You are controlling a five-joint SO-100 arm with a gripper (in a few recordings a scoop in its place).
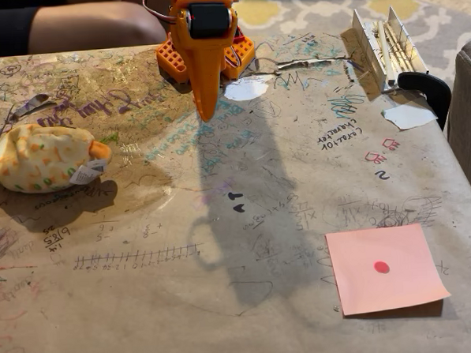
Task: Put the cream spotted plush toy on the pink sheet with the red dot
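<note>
Orange gripper (206, 107) hangs at twelve o'clock, jaws seemingly together, empty. Plush (46, 157) sits at nine, sheet (385, 267) at four. Best swing left, open wide, grab the plush mid-body.

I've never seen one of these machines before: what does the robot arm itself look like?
The arm is bright orange plastic with a black motor block set in its top. It narrows to a pointed gripper, stands on an orange grid-patterned base, and thin cables loop beside it.

table (222, 225) paper cover, handwriting upside down in the fixed view | right of centre: "CORALION CHARACTER", partly legible | below it: "2" | other scribbles illegible
</note>
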